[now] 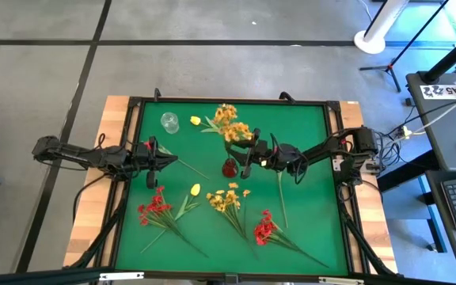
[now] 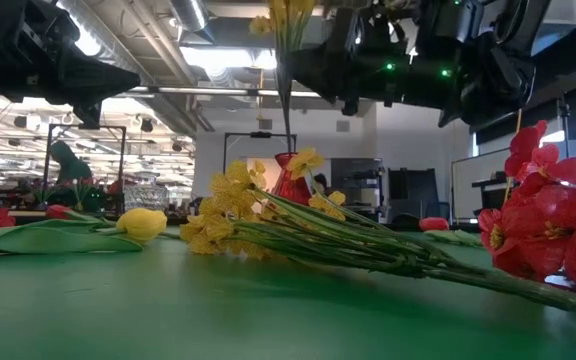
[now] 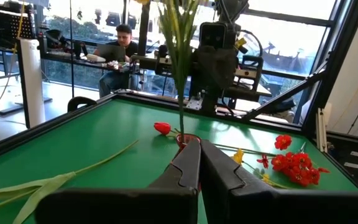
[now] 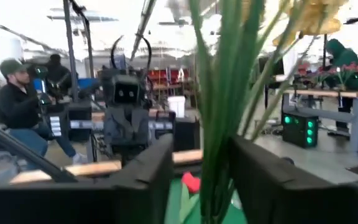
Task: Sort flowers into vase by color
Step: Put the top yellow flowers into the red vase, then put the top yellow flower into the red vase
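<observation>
Right tool (image 1: 253, 152) hiding yellow spray's (image 1: 233, 127) stems

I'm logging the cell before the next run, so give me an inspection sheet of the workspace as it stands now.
Surface: green mat in a black frame.
Job's things: red vase mid-table; clear vase at the far side; yellow spray upright in the red vase; red and yellow sprays, two yellow buds and a red tulip lying loose.
Clutter: nothing seen.
Grippers: right gripper opening around the yellow spray's stems; left gripper shut, empty, beside the red vase.
Cables: bundle off the right edge.
Surroundings: seated person beyond the table.
</observation>
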You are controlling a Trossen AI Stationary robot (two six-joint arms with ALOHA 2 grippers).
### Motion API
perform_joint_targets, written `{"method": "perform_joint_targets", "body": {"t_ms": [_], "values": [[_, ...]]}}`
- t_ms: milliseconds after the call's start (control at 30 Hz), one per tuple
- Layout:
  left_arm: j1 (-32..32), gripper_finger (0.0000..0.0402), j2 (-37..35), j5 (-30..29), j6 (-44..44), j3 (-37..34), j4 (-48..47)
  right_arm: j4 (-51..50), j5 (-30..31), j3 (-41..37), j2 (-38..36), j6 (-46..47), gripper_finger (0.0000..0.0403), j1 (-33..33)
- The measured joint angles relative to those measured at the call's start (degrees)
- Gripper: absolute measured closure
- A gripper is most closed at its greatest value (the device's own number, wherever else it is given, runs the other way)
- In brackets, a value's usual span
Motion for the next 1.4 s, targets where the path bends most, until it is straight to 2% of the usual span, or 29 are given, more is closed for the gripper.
{"method": "perform_joint_targets", "body": {"t_ms": [233,500,867,1267,1400], "values": [[0.0,0.0401,0.0,0.0,0.0,0.0,0.0,-6.0,0.5,0.0,-0.5,0.2,0.0135,0.0],[0.0,0.0401,0.0,0.0,0.0,0.0,0.0,-18.8,0.5,-0.1,-5.3,0.8,0.0081,0.0],[0.0,0.0401,0.0,0.0,0.0,0.0,0.0,-45.9,-2.0,-0.1,-17.0,5.1,0.0063,0.1],[0.0,0.0401,0.0,0.0,0.0,0.0,0.0,-65.8,-9.4,0.0,-25.6,6.6,0.0063,0.1],[0.0,0.0401,0.0,0.0,0.0,0.0,0.0,-74.8,-7.7,0.0,-28.6,6.2,0.0063,0.1]]}}
